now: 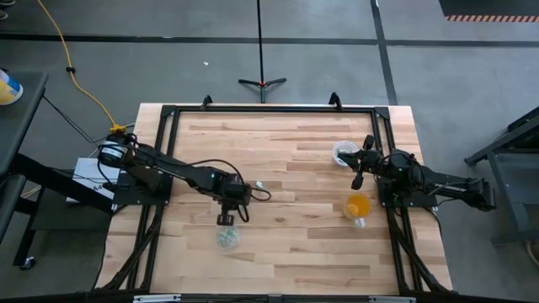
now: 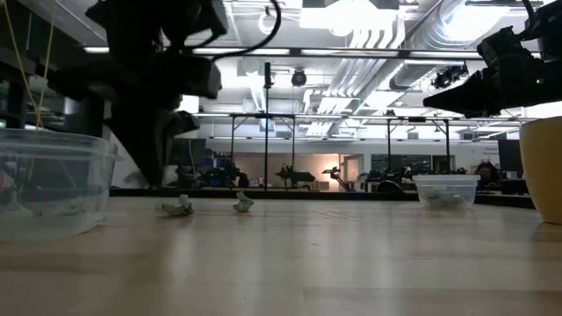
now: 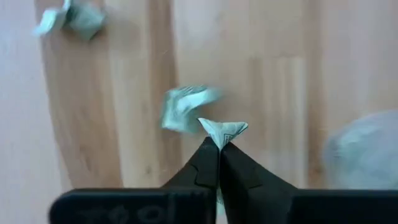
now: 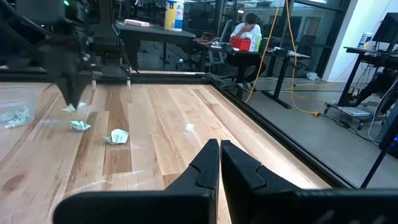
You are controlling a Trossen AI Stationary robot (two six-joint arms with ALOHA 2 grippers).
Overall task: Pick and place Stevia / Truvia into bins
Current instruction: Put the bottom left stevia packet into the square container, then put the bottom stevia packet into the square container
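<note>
Room: a workshop with desks and ceiling ducts is being seen beyond the bench (image 1: pixel 286 244); a seated person (image 4: pixel 247 30) is being shown at a far desk
Left gripper (image 3: pixel 219 144): its fingers are being held closed on one Stevia packet (image 3: pixel 223 132), lifted above the wood near the front bin
Loose packets: two (image 4: pixel 80 126) (image 4: pixel 117 136) are lying on the bench just beside each other, under the left arm
Front bin (image 1: pixel 227 238): a clear cup holding packets is standing near the bench's front edge
Back bin (image 1: pixel 344 153): it is standing just beside the right arm
Right gripper (image 4: pixel 220 149): it is being held over the bench, fingers closed on nothing
Orange cup (image 1: pixel 357 206): it is standing near the right arm
</note>
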